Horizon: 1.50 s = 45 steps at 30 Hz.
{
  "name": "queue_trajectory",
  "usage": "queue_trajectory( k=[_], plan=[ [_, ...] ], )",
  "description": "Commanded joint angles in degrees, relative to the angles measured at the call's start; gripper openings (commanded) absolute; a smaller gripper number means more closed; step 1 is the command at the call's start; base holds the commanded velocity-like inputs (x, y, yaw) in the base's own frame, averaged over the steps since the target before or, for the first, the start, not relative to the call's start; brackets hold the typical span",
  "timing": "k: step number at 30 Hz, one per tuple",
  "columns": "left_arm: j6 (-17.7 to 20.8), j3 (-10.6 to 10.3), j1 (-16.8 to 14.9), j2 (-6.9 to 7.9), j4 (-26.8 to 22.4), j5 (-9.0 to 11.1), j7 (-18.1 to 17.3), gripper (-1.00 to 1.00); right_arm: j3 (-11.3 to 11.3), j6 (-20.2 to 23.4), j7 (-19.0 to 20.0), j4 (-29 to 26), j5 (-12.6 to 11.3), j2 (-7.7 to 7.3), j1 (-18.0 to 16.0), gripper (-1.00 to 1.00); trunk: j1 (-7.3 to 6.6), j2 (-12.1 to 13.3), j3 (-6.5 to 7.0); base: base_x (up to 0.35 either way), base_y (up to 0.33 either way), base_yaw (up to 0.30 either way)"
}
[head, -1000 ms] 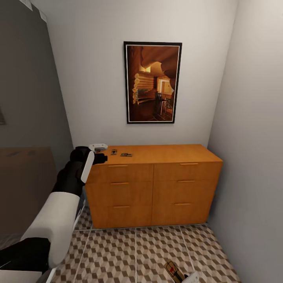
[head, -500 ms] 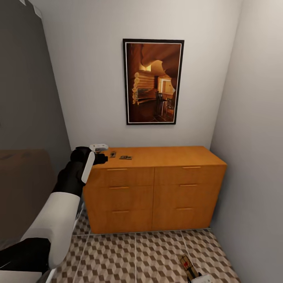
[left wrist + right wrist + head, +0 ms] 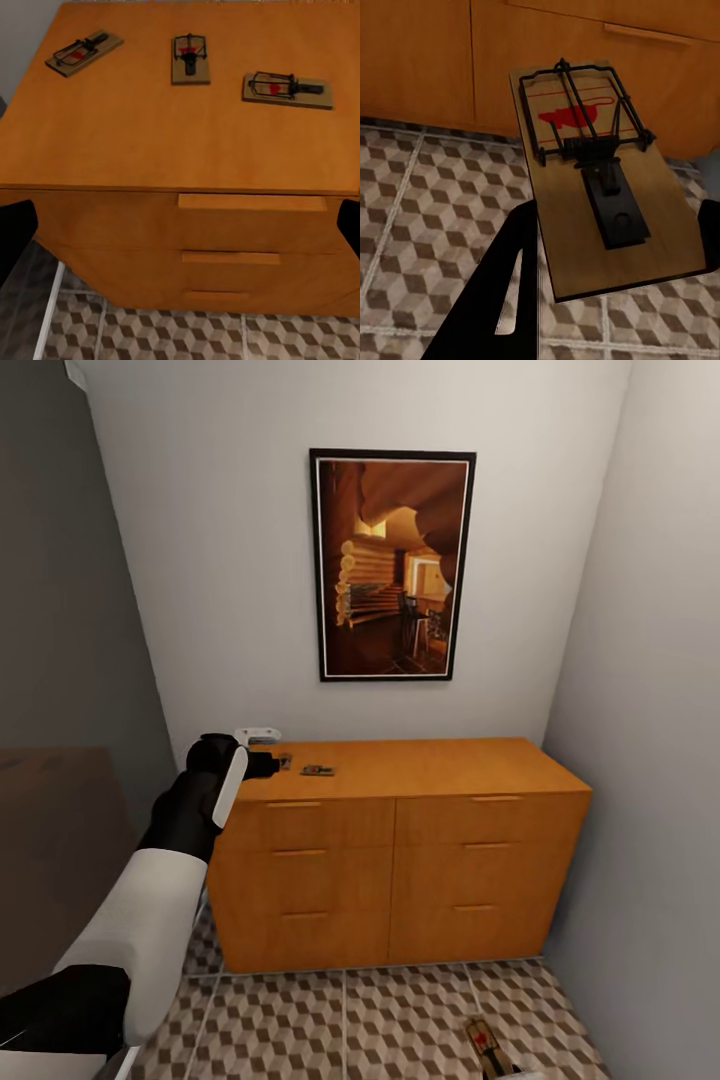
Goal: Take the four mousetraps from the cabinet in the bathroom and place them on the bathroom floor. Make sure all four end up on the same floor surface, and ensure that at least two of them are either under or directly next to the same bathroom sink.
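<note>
we face the orange cabinet (image 3: 400,840) under a framed picture (image 3: 392,565), cube-tiled bathroom floor (image 3: 340,1025) below. left gripper (image 3: 180,225) spread open over three mousetraps (image 3: 190,58); right gripper (image 3: 615,247) clamps a fourth mousetrap (image 3: 596,187).

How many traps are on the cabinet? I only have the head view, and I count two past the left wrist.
Observer: Three traps lie on the cabinet top, spread apart, as the left wrist view shows.
Operator: Is the left gripper open?
Observer: Yes. The left gripper has its fingers wide apart with nothing between them.
Operator: And the right one?
Observer: The right gripper holds the fourth trap by its board edges, above the floor in front of the drawers.
</note>
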Motion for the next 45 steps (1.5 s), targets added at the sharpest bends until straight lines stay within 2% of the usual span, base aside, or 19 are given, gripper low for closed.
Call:
queue_trajectory(
  k=[1,3,6,16,30,45],
  plan=[
    [0.0,0.0,0.0,0.00,0.1,0.0,0.0,1.00,0.0,0.6,-0.1,0.0,-0.1,0.42,0.0,-1.00,0.00,0.0,0.00,0.204,0.000,0.000],
    [0.0,0.0,0.0,0.00,0.2,0.0,0.0,1.00,0.0,2.4,0.0,0.0,0.0,1.29,0.0,-1.00,0.00,0.0,0.00,0.204,0.000,0.000],
    [0.0,0.0,0.0,0.01,0.1,0.0,0.0,1.00,0.0,3.0,0.4,0.0,0.0,1.47,0.0,-1.00,0.00,0.0,0.00,0.205,0.000,0.000],
    [0.0,0.0,0.0,0.01,0.3,0.1,0.0,1.00,0.0,3.2,1.7,0.0,0.0,1.54,0.0,-1.00,0.00,0.0,0.00,0.179,0.000,0.000],
    [0.0,0.0,0.0,0.01,3.7,0.3,-0.3,1.00,0.0,3.3,1.8,0.0,0.0,1.54,0.0,-1.00,0.00,0.0,0.00,0.012,0.000,0.000],
    [0.0,0.0,0.0,0.01,4.2,0.3,-0.4,1.00,0.0,3.3,1.8,0.0,0.0,1.54,0.0,-1.00,0.00,0.0,0.00,0.079,0.000,0.000]
  ],
)
